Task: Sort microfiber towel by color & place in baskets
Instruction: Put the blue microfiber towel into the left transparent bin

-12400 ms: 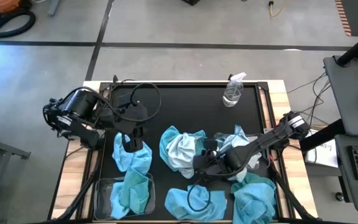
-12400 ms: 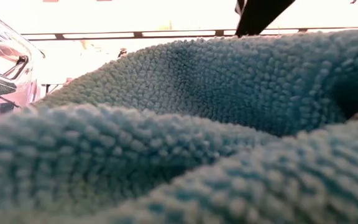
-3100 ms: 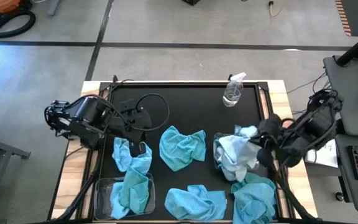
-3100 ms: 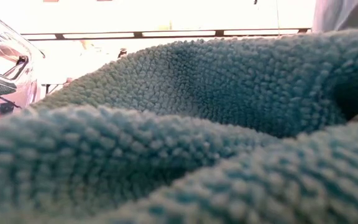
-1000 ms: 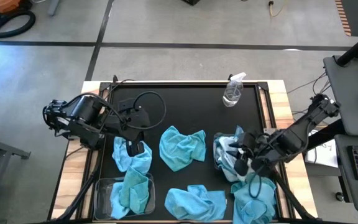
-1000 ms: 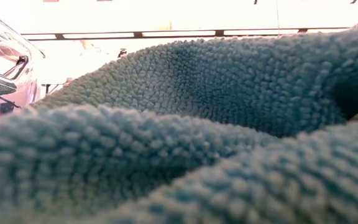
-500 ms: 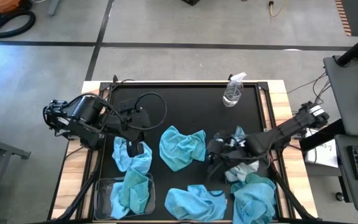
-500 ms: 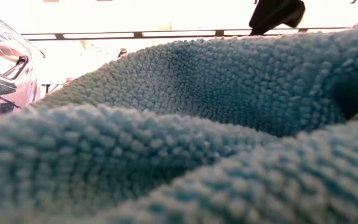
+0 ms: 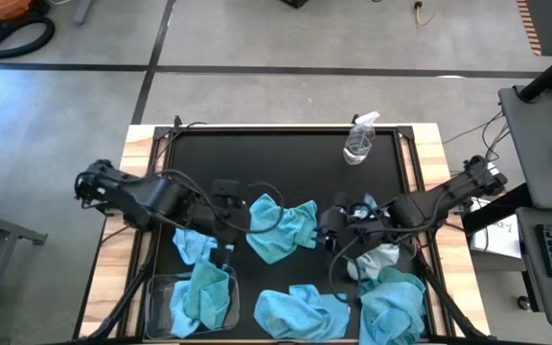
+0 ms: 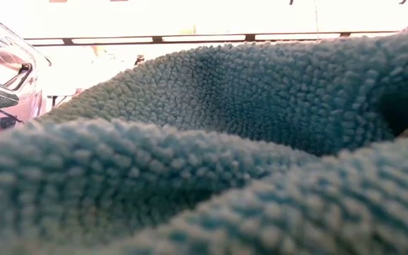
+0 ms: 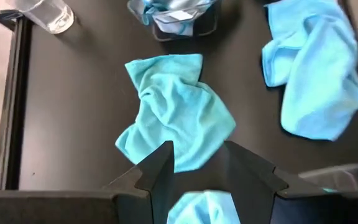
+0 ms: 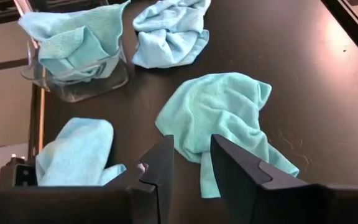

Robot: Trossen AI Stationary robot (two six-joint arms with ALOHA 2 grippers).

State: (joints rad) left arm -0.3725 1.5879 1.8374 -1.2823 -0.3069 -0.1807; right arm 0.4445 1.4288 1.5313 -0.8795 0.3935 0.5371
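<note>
My left gripper [image 11: 194, 163] hangs with its fingers apart over the black mat [image 9: 286, 158], empty, near the crumpled turquoise towel [image 9: 281, 227] in the middle. My right gripper [image 12: 190, 163] faces the same soft, loopy towel from the other side, fingers also apart, holding nothing. One clear basket [image 9: 192, 299] with rounded corners holds turquoise towels; the other basket [image 11: 182, 17] holds paler cloth.

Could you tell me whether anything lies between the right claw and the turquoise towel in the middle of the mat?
Nothing visible does. The right claw is open and empty, and only bare black mat shows between it and the middle turquoise towel. The left claw faces the same towel from the other side, also with nothing between.
</note>
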